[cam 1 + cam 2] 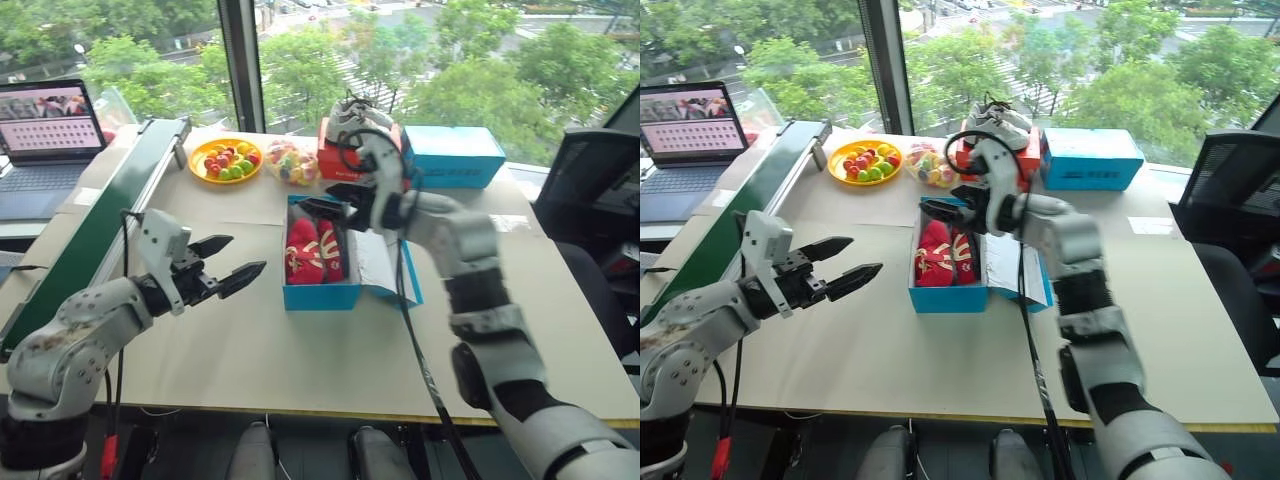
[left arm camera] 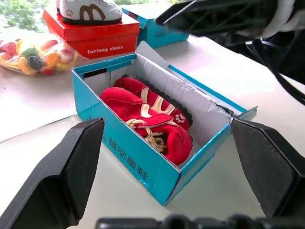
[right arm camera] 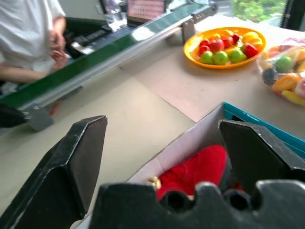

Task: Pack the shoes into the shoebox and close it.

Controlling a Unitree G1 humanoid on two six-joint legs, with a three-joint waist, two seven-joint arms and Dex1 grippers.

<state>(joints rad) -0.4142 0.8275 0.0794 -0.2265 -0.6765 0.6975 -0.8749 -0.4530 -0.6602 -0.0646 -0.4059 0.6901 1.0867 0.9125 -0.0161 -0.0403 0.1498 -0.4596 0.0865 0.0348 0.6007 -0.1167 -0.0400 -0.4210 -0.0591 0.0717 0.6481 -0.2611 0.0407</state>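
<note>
On the counter [image 1: 250, 350], near the window, stands a yellow plate [image 1: 226, 160] full of small fruit. Just beside it lies a clear bag of fruit [image 1: 291, 162]. A red box [image 2: 95, 36] stands next to the bag, and a white sneaker [image 2: 88, 10] rests on top of it. A wider blue box [image 1: 455, 155] touches the red box. A green conveyor belt [image 1: 95, 225] runs along one edge, with an open laptop [image 1: 45, 135] beyond it. A person in a white shirt [image 3: 28, 38] stands past the belt.

Both head eyes look forward and down over the counter [image 1: 300, 370], while each wrist camera peers closely along its fingers at the shared shoebox [image 2: 128, 152].
</note>
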